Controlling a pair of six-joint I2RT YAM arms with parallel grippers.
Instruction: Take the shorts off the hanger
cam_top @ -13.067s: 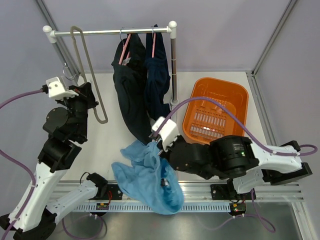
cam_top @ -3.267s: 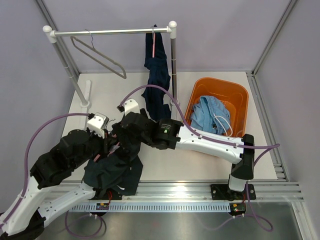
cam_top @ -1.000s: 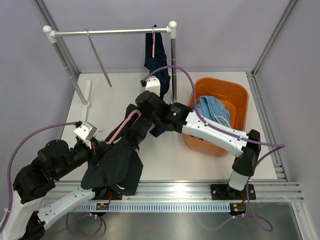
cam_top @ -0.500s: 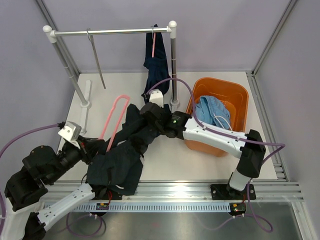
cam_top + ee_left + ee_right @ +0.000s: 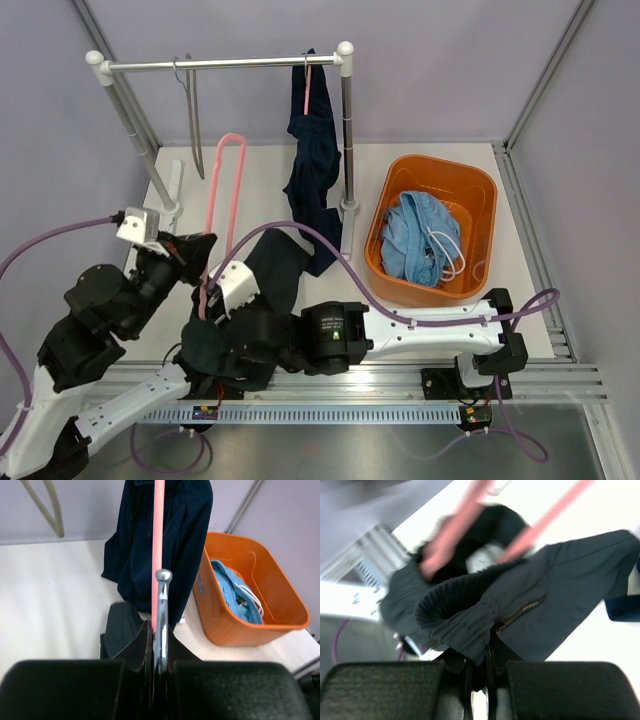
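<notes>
My left gripper (image 5: 159,645) is shut on the metal hook (image 5: 161,600) of a pink hanger (image 5: 222,180), which stands up bare above the table's left side. My right gripper (image 5: 480,662) is shut on the waistband of the black shorts (image 5: 485,605). It holds them low at the near left, and one leg trails across the table (image 5: 275,262). The dark navy shorts (image 5: 314,150) hang from a pink hanger on the rail (image 5: 230,64). The light blue shorts (image 5: 418,238) lie in the orange basket (image 5: 470,185).
An empty grey hanger (image 5: 190,110) hangs on the rail at the left. The rail's posts stand at the back left (image 5: 135,140) and in the middle (image 5: 347,130). The right arm (image 5: 400,335) stretches along the near edge. Grey walls close in the cell.
The right gripper has pulled the black shorts from mid-table to the near left. The left gripper has lifted the pink hanger up and back, clear of the shorts. The grey hanger has swung.
</notes>
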